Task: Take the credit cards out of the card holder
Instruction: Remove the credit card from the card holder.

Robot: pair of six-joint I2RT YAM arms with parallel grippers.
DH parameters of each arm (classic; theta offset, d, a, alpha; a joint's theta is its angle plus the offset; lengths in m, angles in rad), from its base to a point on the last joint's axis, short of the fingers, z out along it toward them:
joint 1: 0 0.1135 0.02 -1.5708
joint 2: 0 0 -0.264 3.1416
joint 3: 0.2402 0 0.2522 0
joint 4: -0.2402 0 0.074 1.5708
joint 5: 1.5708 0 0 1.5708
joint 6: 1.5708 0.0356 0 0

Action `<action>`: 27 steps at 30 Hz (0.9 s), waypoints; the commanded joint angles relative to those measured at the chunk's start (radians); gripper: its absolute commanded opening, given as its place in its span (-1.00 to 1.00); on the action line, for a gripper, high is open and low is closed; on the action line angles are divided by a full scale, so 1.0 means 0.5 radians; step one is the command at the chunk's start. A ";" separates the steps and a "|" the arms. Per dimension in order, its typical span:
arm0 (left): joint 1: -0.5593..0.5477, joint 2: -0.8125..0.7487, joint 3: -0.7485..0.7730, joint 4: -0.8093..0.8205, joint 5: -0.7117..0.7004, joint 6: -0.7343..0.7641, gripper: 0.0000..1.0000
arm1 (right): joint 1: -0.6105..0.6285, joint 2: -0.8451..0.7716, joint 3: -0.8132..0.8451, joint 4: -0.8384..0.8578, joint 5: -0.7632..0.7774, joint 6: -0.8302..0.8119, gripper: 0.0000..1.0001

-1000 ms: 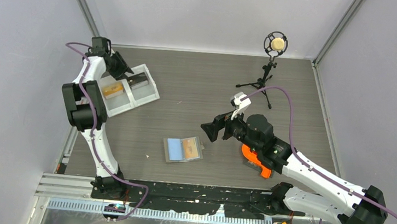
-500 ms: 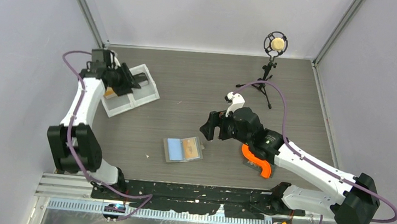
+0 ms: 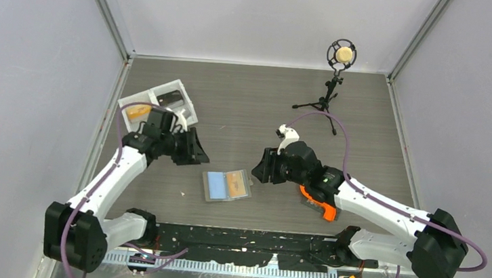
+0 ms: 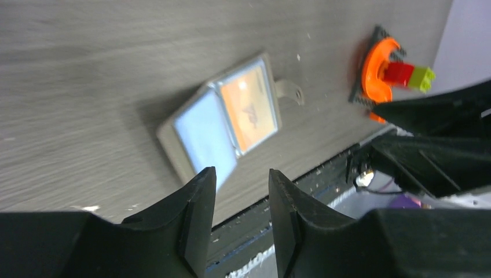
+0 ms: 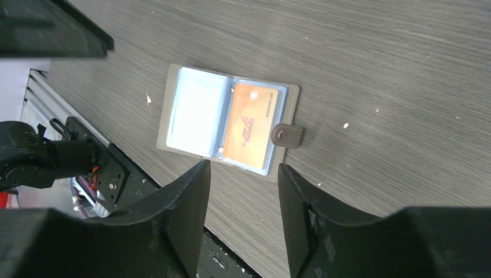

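The grey card holder (image 3: 226,185) lies open on the table, with a light blue panel on its left half. An orange credit card (image 3: 239,185) sits in its right half. The left wrist view shows the card holder (image 4: 223,124) and the orange card (image 4: 250,107) ahead of my left gripper (image 4: 240,174), which is open and empty. My left gripper (image 3: 194,149) hovers up and left of the holder. My right gripper (image 3: 262,168) hovers just right of it. From the right wrist, the holder (image 5: 228,121) and card (image 5: 250,127) lie beyond my open right gripper (image 5: 243,168).
A white two-compartment tray (image 3: 152,91) at the back left holds an orange card (image 3: 139,110) and a dark card (image 3: 171,97). An orange clamp-like part (image 3: 315,200) lies under the right arm. A microphone stand (image 3: 334,79) stands at the back.
The left arm swung from the tray down toward the card holder. The right gripper moved closer to the holder and its jaws narrowed from wide open.
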 commanded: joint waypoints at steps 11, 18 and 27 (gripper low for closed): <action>-0.180 0.202 -0.392 0.650 0.068 -0.247 -0.35 | 0.165 0.352 0.075 0.374 -0.104 0.210 -0.06; -0.212 0.327 -0.555 0.794 -0.023 -0.278 -0.38 | 0.174 0.653 0.131 0.445 -0.133 0.218 -0.04; -0.212 0.379 -0.585 0.733 -0.137 -0.178 -0.38 | 0.174 0.792 0.166 0.403 -0.040 0.174 -0.04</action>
